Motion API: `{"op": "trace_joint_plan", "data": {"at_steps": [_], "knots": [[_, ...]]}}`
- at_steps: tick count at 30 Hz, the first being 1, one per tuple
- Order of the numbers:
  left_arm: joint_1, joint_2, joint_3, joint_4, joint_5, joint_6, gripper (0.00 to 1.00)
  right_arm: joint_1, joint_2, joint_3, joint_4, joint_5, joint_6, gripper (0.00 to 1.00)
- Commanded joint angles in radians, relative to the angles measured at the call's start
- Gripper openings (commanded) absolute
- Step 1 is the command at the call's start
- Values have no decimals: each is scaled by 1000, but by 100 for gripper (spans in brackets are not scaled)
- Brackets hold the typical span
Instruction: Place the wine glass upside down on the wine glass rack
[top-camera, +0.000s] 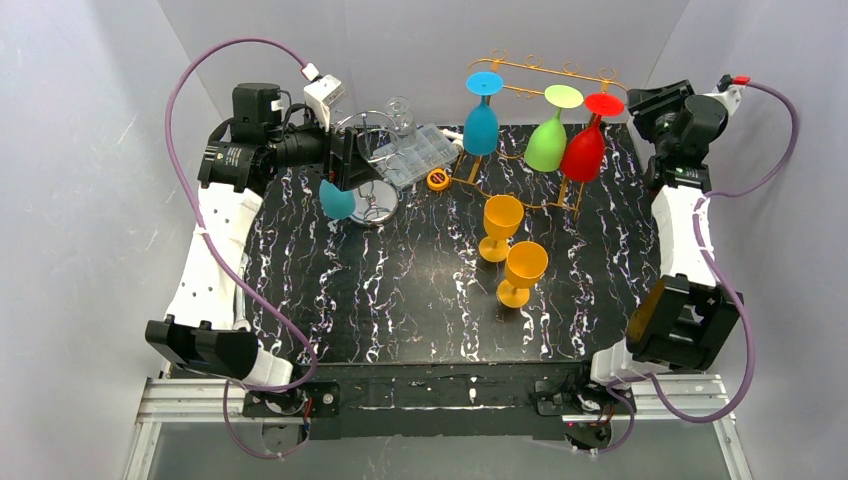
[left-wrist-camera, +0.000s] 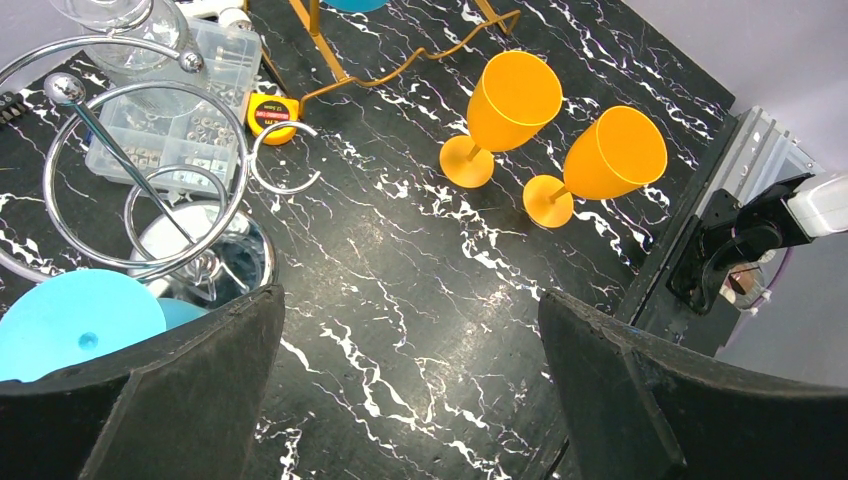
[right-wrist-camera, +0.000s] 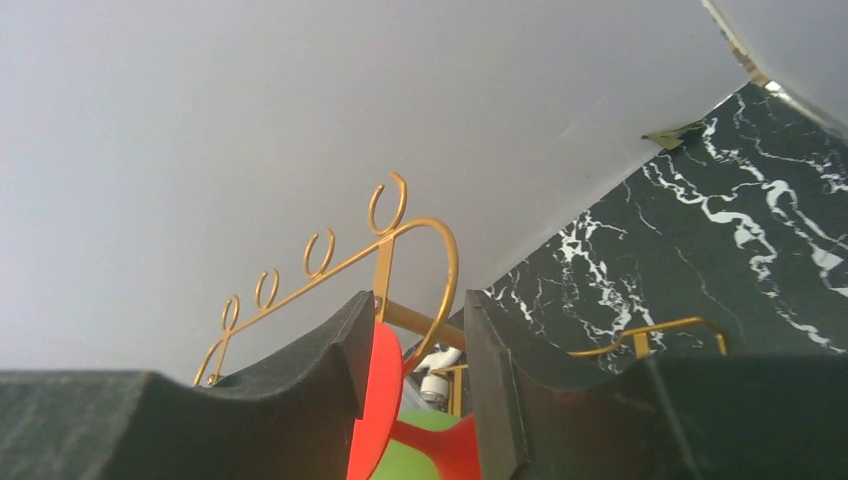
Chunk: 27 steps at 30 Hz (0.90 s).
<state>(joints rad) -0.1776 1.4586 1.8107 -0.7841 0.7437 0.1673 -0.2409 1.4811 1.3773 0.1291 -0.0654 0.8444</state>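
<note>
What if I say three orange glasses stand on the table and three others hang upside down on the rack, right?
Not three: the top view shows only two standing on the table, the far orange glass and the near orange glass. The blue glass, green glass and red glass do hang upside down on the rack.

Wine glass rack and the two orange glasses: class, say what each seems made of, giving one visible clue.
Wine glass rack: probably metal wire, shiny gold finish; thin bent rods with curled scrolls. Orange glasses: likely plastic, opaque, smooth, slightly glossy; solid colour, nothing shows through.
</note>
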Motion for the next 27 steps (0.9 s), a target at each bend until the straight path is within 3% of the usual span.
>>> {"op": "trace_joint_plan", "data": {"at_steps": [1,9,13,23,27], "knots": [[7,-47,-5,8,10,4,98,2,57,-18,134,4,78,46],[7,-46,-4,12,11,-7,98,3,102,-12,157,-7,112,48],[7,-48,-12,18,10,-11,98,3,125,-21,192,-16,145,44],[7,-46,-25,34,8,-24,98,3,108,-73,288,-51,199,8],[7,-50,-33,46,5,-36,98,3,48,-115,288,-25,196,1]]}}
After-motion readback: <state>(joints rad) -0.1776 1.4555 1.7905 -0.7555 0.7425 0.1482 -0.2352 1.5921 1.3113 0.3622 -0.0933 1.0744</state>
